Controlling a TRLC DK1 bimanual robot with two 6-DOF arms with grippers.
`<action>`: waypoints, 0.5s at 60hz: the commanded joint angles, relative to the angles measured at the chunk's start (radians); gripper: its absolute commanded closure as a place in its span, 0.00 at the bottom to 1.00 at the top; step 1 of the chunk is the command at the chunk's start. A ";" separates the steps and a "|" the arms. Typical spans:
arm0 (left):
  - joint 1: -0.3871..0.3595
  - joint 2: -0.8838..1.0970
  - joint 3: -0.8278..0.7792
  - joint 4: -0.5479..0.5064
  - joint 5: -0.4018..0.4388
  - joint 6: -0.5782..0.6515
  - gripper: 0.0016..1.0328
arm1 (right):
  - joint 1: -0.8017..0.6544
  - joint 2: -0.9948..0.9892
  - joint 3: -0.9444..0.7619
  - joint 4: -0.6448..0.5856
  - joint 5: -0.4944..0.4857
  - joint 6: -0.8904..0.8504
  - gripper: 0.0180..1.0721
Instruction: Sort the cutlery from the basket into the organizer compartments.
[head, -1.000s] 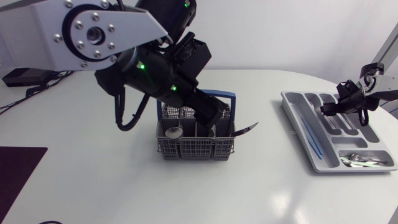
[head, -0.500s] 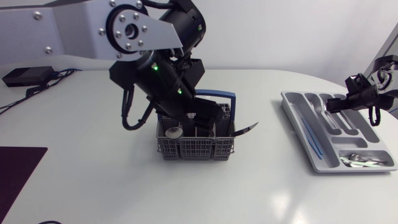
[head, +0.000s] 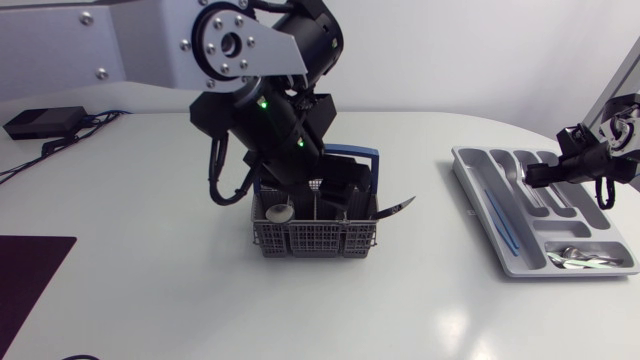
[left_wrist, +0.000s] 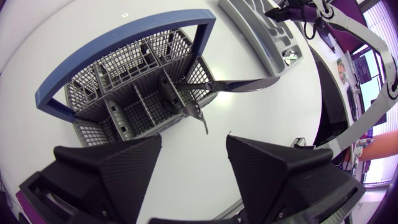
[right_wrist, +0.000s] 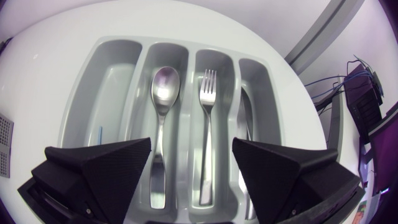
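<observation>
- Basket (head: 315, 238) of grey mesh with a blue handle stood near mid-table; a dark knife (head: 398, 207) leaned out over its rim on the organizer's side.
- Left gripper (left_wrist: 194, 142) hung just above the basket, fingers spread wide and holding nothing.
- Organizer (head: 478, 170) lay at the table's right end, with a spoon (right_wrist: 163, 87) and a fork (right_wrist: 207, 87) in neighbouring long compartments.
- Right gripper (right_wrist: 192, 146) hovered over the organizer, fingers wide apart and empty.

A white counter (head: 150, 260) with a rounded far edge shows soft highlights of light near its front. A black box (head: 40, 122) with trailing cables (head: 48, 147) sits at its far left, and a dark mat (head: 30, 285) lies at the near left.
</observation>
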 joint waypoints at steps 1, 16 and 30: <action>-0.002 0.034 0.031 -0.010 0.005 -0.043 0.34 | 0.005 -0.050 -0.049 0.003 -0.009 -0.016 0.10; 0.003 0.040 0.040 -0.010 0.009 -0.037 0.34 | 0.016 -0.142 -0.132 0.007 -0.029 -0.030 0.10; -0.002 0.063 0.059 0.009 0.020 -0.046 0.43 | 0.019 -0.205 -0.171 0.005 -0.031 -0.028 0.10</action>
